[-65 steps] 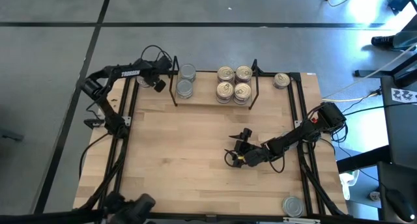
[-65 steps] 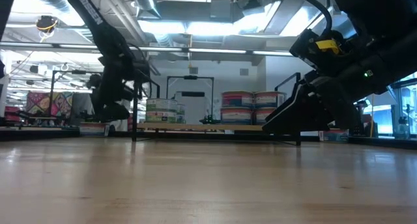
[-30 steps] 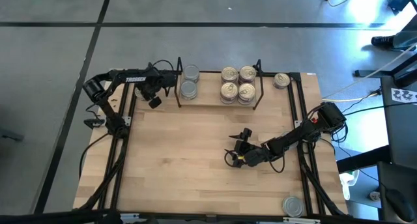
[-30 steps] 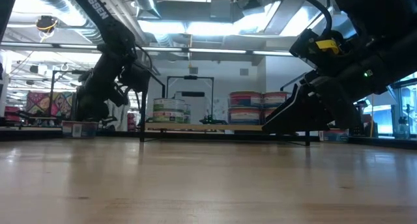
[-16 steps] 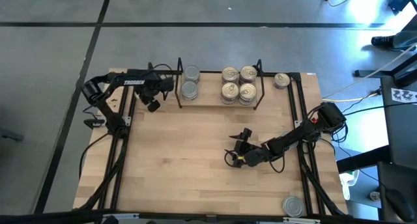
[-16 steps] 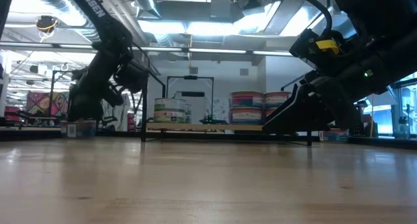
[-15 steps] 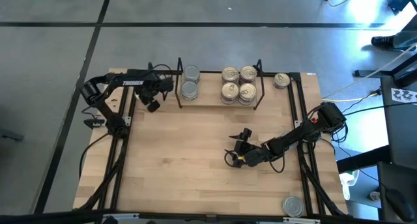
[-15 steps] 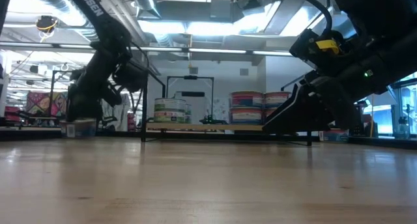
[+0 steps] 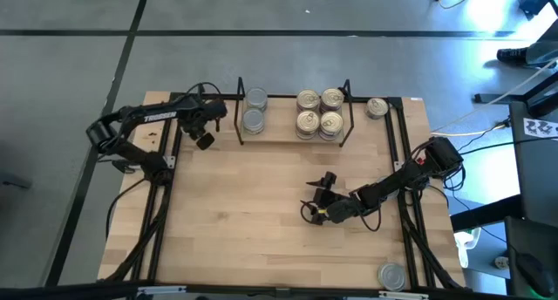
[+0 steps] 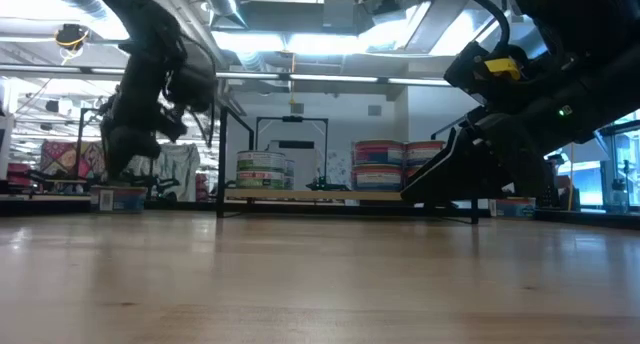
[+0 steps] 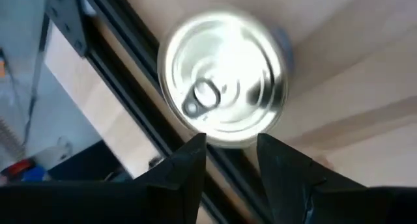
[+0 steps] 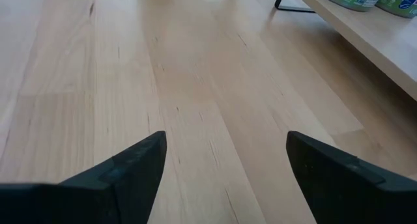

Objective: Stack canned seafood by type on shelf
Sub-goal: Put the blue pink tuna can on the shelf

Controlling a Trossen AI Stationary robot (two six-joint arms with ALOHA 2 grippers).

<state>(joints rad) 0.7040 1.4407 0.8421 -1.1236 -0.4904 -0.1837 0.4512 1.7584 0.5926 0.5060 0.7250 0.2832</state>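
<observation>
as the high view shows it: left gripper [image 9: 205, 140] sits at the table's far-left corner, just beside the left end of the shelf [image 9: 292, 136]
high, shelf load: two silver tins [image 9: 252, 119] at its left end, four gold tins [image 9: 318, 111] grouped at its right
high, loose tins: one tin [image 9: 377, 107] just off the shelf's right end, another [image 9: 391, 276] at the near-right corner
high, right gripper [image 9: 318, 201]: mid-table, well apart from the shelf
low: left gripper [image 10: 120, 174] hangs just above a tin on the tabletop [image 10: 117, 198], not touching
left wrist: fingers [image 11: 189, 168] part open, empty; pull-ring tin [image 11: 221, 87] lies beyond the tips beside a black rail; probably silver, glare makes the tint hard to call
right wrist: fingers [image 12: 130, 168] spread wide, empty, bare wooden table [image 12: 195, 87] between them
</observation>
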